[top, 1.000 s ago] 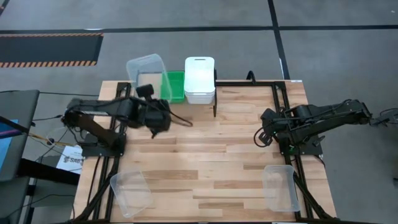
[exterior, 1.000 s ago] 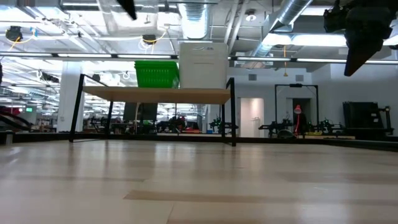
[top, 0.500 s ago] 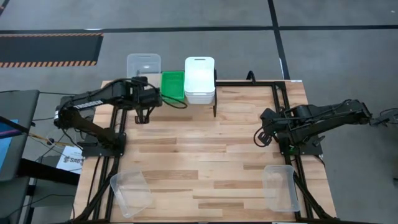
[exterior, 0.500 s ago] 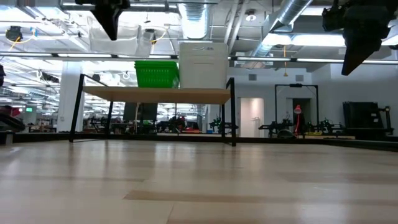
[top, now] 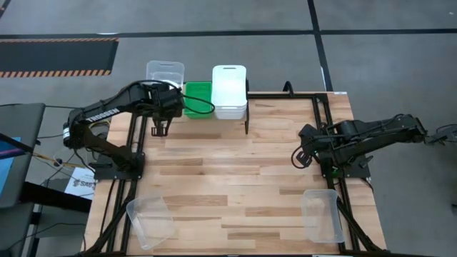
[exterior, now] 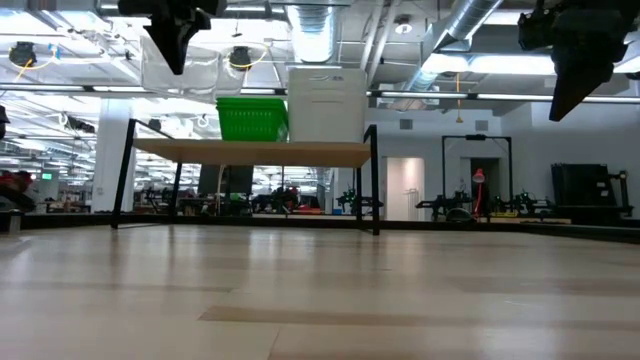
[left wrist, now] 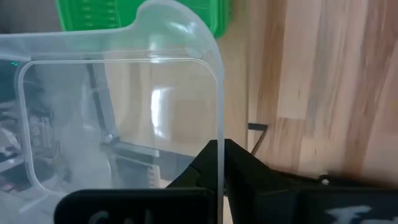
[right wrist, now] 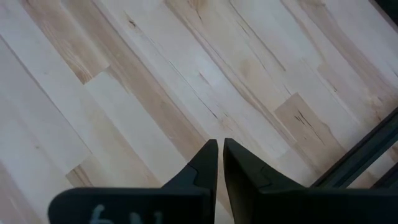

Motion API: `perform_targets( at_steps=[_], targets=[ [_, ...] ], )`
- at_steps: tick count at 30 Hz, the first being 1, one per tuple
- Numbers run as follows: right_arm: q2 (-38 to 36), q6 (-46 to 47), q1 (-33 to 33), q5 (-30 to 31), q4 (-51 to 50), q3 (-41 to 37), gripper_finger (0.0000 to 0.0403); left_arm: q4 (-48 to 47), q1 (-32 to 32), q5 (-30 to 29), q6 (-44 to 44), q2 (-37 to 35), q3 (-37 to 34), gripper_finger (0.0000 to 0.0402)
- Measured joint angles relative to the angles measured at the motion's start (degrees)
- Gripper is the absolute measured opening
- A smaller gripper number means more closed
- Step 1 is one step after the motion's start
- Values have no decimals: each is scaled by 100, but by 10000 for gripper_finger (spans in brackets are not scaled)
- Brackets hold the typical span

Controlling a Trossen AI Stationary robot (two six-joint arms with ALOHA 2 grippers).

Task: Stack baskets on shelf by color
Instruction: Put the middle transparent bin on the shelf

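The left gripper [left wrist: 219, 163] is clamped on the rim of a clear basket [left wrist: 118, 118], its two fingers pinched together over the thin plastic wall. This basket is see-through with rounded corners and a flat lip; the wrist view shows the shelf board and a black bar through its bottom. In the high view the same basket [top: 165, 72] hangs just beyond the gripper [top: 158, 129], over the left end of the shelf [exterior: 250, 152].

Just beside it, on the gripper's right, stands the green stack [top: 198, 98], and touching that the white stack [top: 229, 91], taller and opaque. From above each stack reads as one bin (how many are nested I cannot count); the low view shows the white one [exterior: 326, 104] rising well above the green one [exterior: 251, 118], both resting on the light-wood board on thin black legs.

Clear baskets in sight: three. Besides the held one, two lie on the table [top: 235, 178] well in front of both grippers, one at the left front corner [top: 151, 221], one at the right front [top: 320, 215]; only the high view shows them.

The right gripper [right wrist: 220, 163] waits over bare planks at the table's right, fingers nearly together with a narrow slit between, holding nothing.
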Motion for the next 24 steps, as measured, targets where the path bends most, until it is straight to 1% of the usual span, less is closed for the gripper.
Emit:
perform_targets(
  at_steps=[6,13,19,24],
  targets=[
    [0,93,0,-4,1,0,52,-1,12,-26,74,0,0,0],
    [0,180,0,-4,4,0,52,-1,8,7,-43,0,0,0],
    [0,179,-1,78,6,0,52,2,27,9,114,0,0,0],
    [0,139,0,84,4,0,52,193,192,371,172,0,0,0]
  ],
)
